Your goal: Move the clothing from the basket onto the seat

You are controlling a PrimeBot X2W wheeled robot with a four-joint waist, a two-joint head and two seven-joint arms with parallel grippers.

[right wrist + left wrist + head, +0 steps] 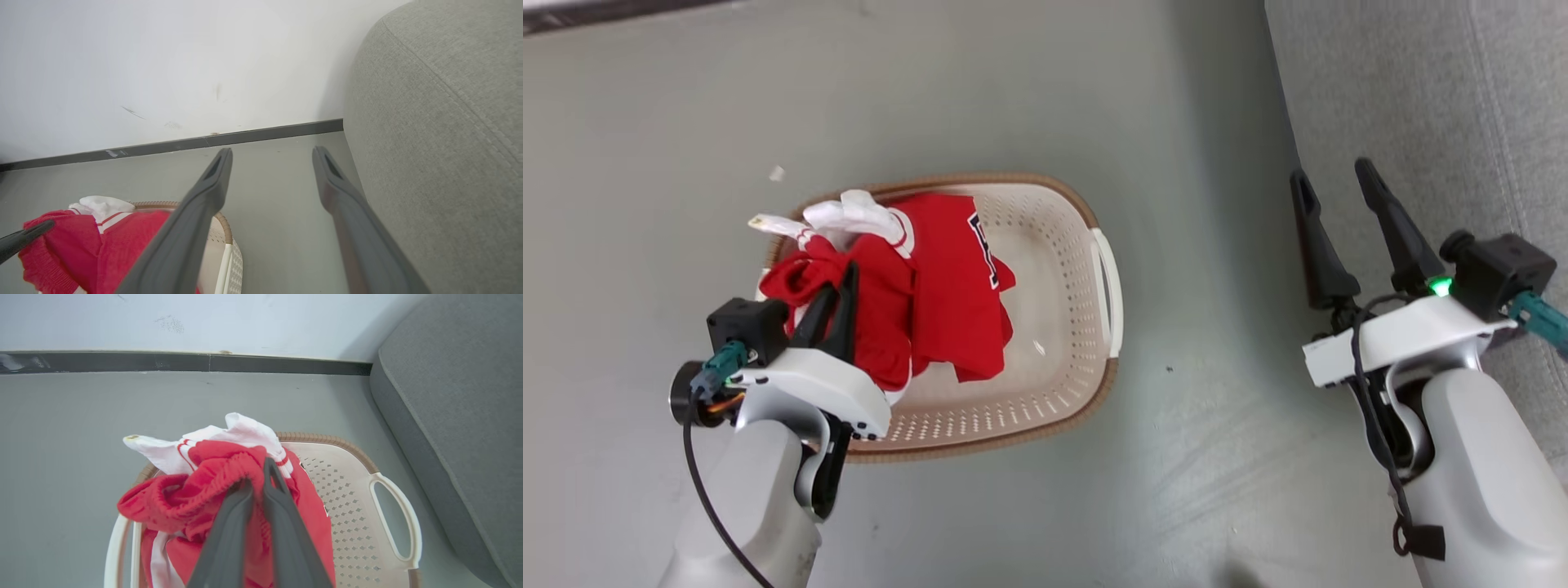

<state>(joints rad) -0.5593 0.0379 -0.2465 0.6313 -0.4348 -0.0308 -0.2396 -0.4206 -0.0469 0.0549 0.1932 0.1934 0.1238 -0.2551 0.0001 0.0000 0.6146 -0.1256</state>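
Left tool [840, 282] pinching clothing [947, 278] in basket [1054, 245].
Fingers [282, 506] clenched on a gathered red fold; fabric soft, light, floppy, likely to trail and snag neighbours, so that bunched edge looks the best hold. Pile lies in basket's left half. Right tool [1331, 171] released, empty, just beside seat [1421, 98] at right. Basket rim and a stretch of floor [1176, 449] lie between pile and seat.

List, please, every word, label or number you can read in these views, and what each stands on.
White-edged dark lettering on the red clothing in the basket: partly folded under, too little showing to read.
No other text can be read.
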